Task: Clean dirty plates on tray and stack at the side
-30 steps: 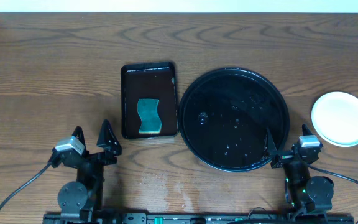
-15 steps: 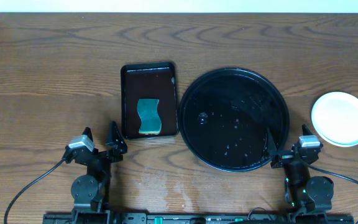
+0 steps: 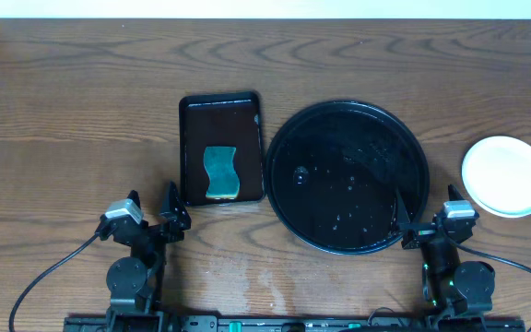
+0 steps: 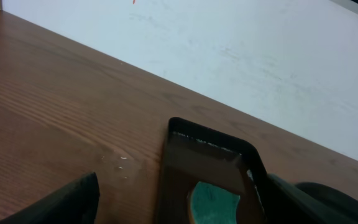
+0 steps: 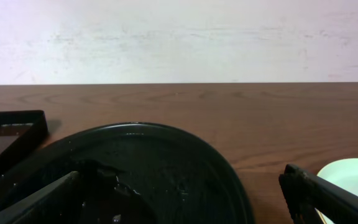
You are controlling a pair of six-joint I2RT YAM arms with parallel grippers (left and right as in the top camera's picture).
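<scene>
The plate, round, shallow and matte white, is sitting on bare tabletop at the right edge of the overhead frame. It is lying near the tray but apart from it, and I cannot tell whether more plates are lying beneath it. The tray, wide, round and glossy black with a raised rim, is lying at centre right, its surface carrying scattered water beads. Just to its left, a smaller rectangular sponge tray is holding a wavy-edged teal sponge. The left pincer is resting released and empty at lower left, jaws spread. The right pincer is gaping wide and empty, one finger hanging over the tray's lower right rim. The tabletop is showing brown wood grain, with faint damp marks at bottom centre.
</scene>
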